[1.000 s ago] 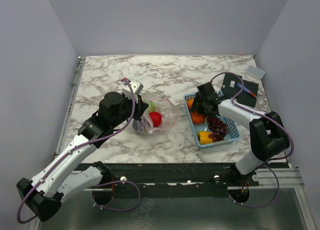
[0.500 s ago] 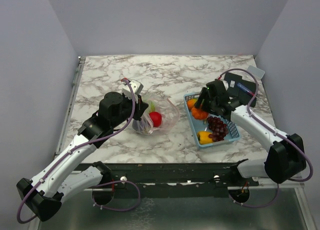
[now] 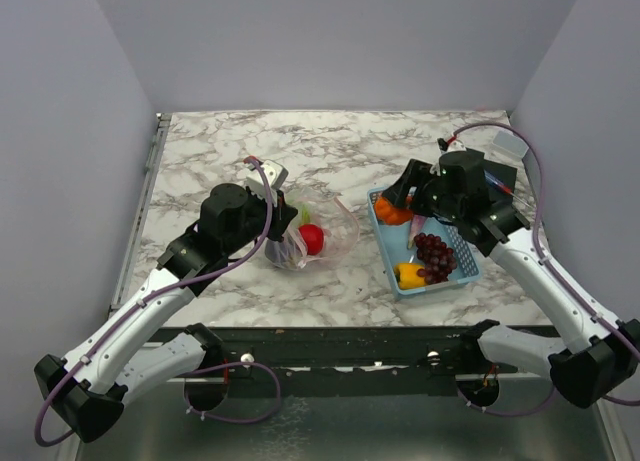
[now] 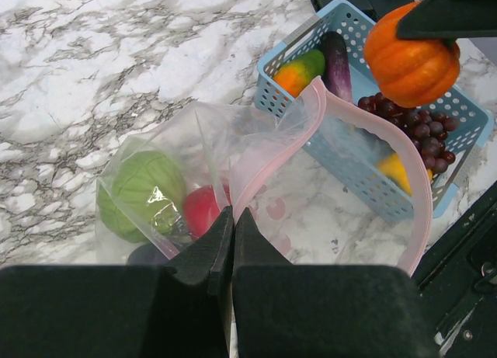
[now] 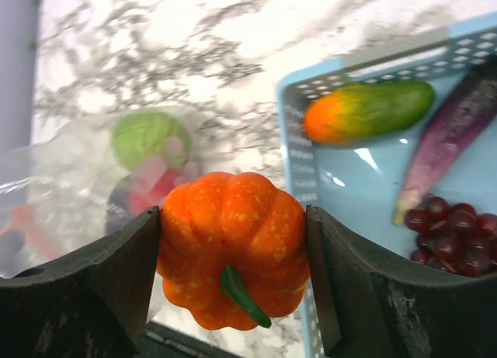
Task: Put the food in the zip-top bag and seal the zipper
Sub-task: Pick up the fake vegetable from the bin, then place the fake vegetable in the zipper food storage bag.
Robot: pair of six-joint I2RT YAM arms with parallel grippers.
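- Your left gripper (image 4: 233, 226) pinches the clear crinkly zip-top bag (image 4: 256, 140) by its rim, mid-worktop; green cabbage (image 4: 144, 191) and red tomato (image 4: 203, 210) inside;
- Your right gripper (image 5: 231, 249) clamps the orange pumpkin (image 5: 231, 234) above the light-blue perforated basket's (image 3: 440, 284) left rim; purple grapes (image 3: 434, 256) and eggplant (image 4: 338, 59) inside.

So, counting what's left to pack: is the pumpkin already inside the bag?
No, the right gripper holds the pumpkin in the air, outside the bag.

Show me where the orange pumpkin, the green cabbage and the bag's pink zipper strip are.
pumpkin (image 5: 231, 245): right wrist view, middle of its ribbed orange body.
cabbage (image 4: 140, 191): left wrist view, centre of its rounded green face.
zipper (image 4: 425, 210): left wrist view, curved stretch on the far lip.
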